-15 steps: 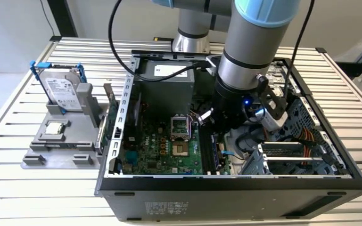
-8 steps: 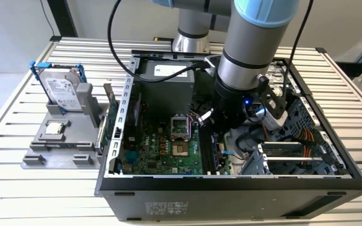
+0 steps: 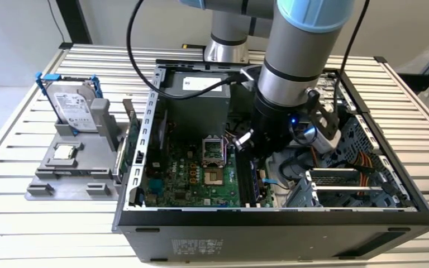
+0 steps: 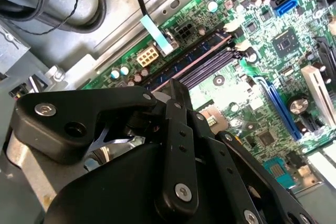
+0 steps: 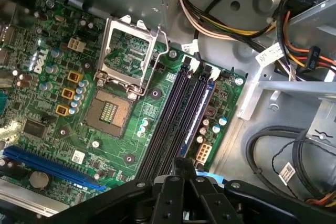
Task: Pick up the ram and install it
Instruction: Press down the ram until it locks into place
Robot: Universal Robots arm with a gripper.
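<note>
Reaching into the open computer case (image 3: 274,215) in the exterior view, the arm (image 3: 289,84) hangs beside the CPU socket (image 3: 213,151). In the second wrist view, the gripper (image 4: 176,85) has its fingers pressed together above the memory slots (image 4: 210,64). In the first wrist view, the ram (image 5: 195,109) appears seated in a slot beside the socket, though I cannot be sure.

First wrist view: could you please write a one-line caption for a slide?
Gripper above the memory slots of a green motherboard, beside the open processor socket.
</note>
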